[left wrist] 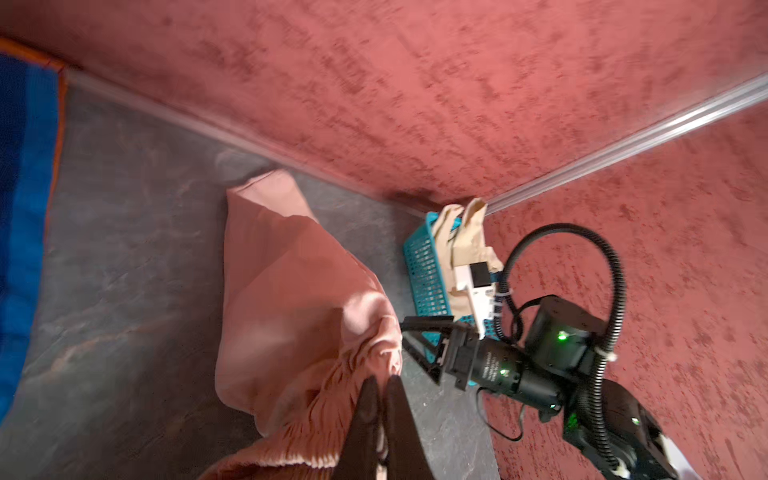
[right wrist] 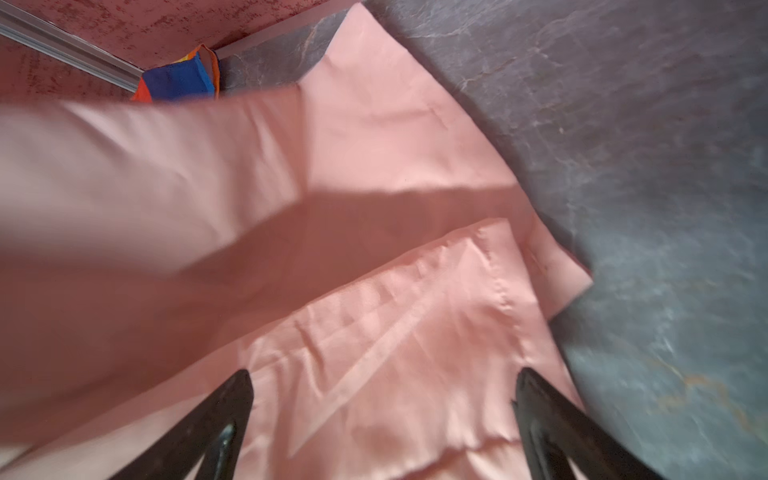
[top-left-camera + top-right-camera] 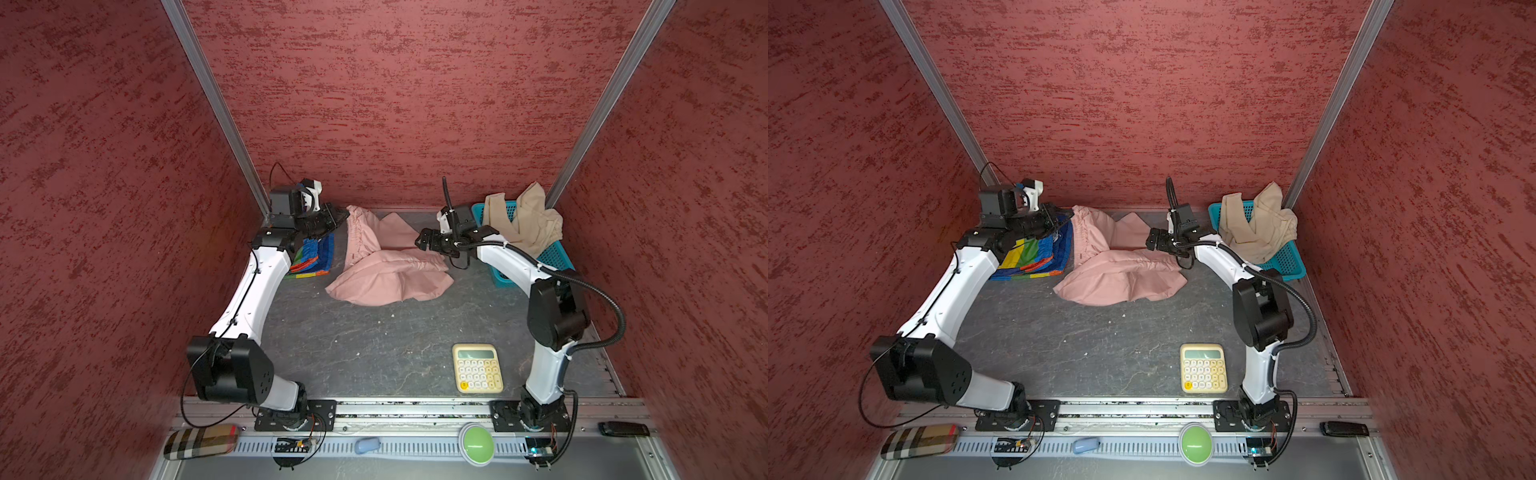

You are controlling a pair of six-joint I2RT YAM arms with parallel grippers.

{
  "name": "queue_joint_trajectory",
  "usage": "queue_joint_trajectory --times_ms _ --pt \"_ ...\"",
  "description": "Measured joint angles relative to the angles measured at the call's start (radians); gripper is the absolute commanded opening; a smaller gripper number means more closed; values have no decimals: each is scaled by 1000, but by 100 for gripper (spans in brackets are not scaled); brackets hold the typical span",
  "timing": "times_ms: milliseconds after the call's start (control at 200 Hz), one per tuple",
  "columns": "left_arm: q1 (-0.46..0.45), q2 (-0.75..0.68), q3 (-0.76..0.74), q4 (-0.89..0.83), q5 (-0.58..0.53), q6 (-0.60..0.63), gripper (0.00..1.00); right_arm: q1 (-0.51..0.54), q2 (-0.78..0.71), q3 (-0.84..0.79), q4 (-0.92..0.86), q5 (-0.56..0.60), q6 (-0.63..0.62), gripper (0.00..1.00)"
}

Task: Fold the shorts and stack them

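Red textured walls (image 3: 395,104) box in your dark grey marbled tabletop (image 3: 353,340). At its far middle lie the pink shorts (image 3: 386,274), crumpled, their bulk longest from left to right, the gathered waistband standing up at the far-left end. Your left gripper (image 1: 382,380) is pressed together on that waistband. Your right gripper (image 2: 384,374) hangs spread wide over the cloth's right end, holding nothing. The rainbow shorts (image 3: 316,257) lie folded at far left. The beige shorts (image 3: 528,228) drape over the teal basket (image 3: 557,253) in the far right corner.
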Motion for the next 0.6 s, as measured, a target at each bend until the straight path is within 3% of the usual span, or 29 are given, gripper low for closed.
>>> queue_joint_trajectory --times_ms 135,255,421,601 --pt "29 15 -104 -32 -4 -3 0 21 124 95 -19 -11 -22 99" --pt "61 15 -118 -30 1 -18 0 74 164 87 -47 -10 -51 99" --pt "129 14 -131 -20 -7 -30 0 144 109 -116 -32 -11 -64 98" --pt "174 15 -159 -23 -17 -37 0 140 -93 -379 -32 25 -68 99"
